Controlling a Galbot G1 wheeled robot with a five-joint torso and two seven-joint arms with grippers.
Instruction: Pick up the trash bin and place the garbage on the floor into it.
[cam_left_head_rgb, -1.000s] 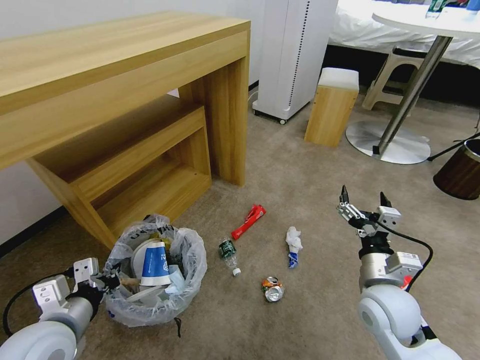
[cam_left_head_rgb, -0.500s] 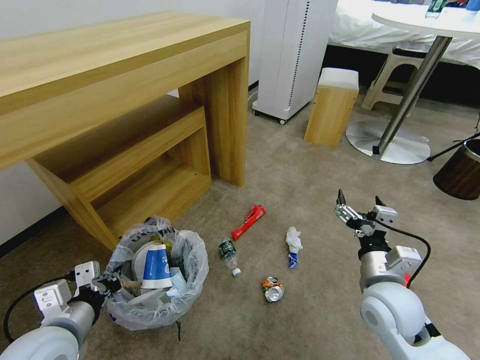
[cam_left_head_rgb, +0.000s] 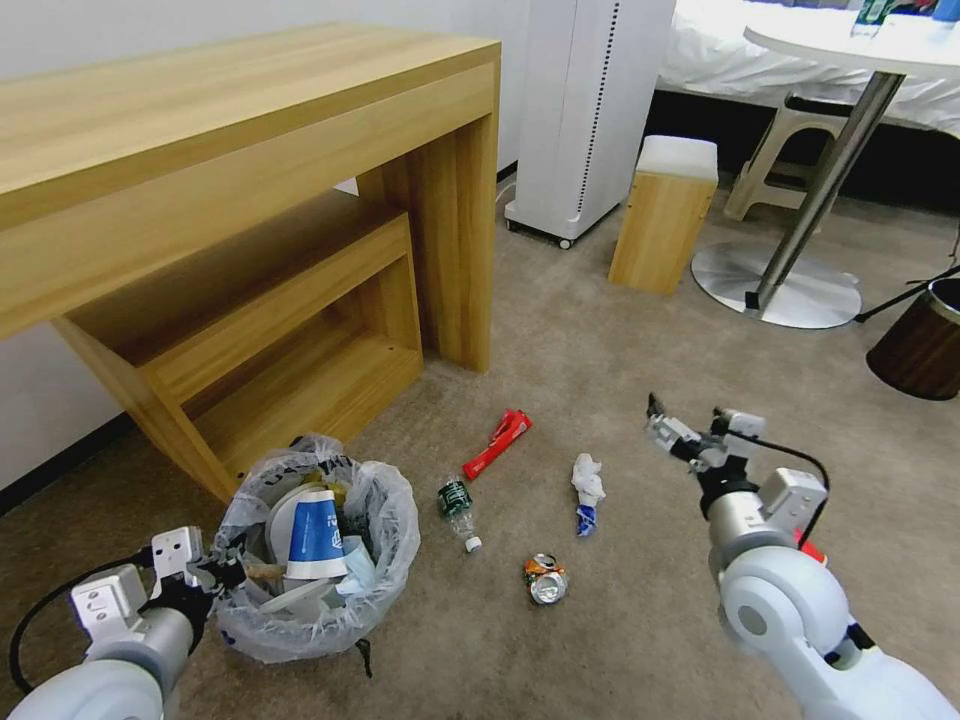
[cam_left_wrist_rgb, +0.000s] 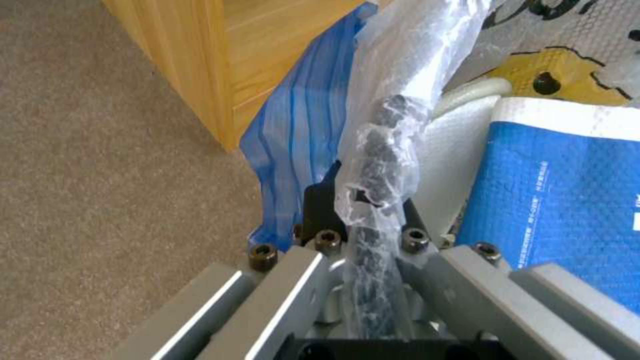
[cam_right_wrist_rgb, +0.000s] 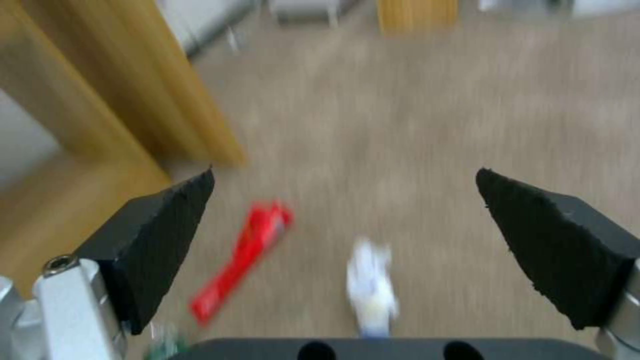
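Note:
The trash bin (cam_left_head_rgb: 315, 560), lined with a crinkly white bag, stands on the beige floor (cam_left_head_rgb: 620, 360) at the lower left. It holds a blue paper cup (cam_left_head_rgb: 312, 532) and other litter. My left gripper (cam_left_head_rgb: 215, 572) is shut on its near-left rim; the left wrist view shows the bag-wrapped rim (cam_left_wrist_rgb: 377, 165) clamped in the left gripper (cam_left_wrist_rgb: 363, 225). On the carpet lie a red packet (cam_left_head_rgb: 497, 443), a green bottle (cam_left_head_rgb: 456, 505), a crushed can (cam_left_head_rgb: 546, 580) and a white-blue wrapper (cam_left_head_rgb: 587, 490). My right gripper (cam_left_head_rgb: 690, 425) hovers open right of the wrapper (cam_right_wrist_rgb: 370, 290), the red packet (cam_right_wrist_rgb: 243, 260) beyond its fingertips (cam_right_wrist_rgb: 193, 200).
A wooden desk (cam_left_head_rgb: 250, 200) with a lower shelf rises just behind the bin. Farther back stand a white appliance (cam_left_head_rgb: 590, 100), a small wooden stool (cam_left_head_rgb: 665, 210) and a round table's metal base (cam_left_head_rgb: 775, 285). A brown wood-grain bin (cam_left_head_rgb: 920, 340) sits at the right edge.
My right gripper has swung left and lower toward the wrapper, still open. The left gripper and the held bin have shifted slightly nearer to me.

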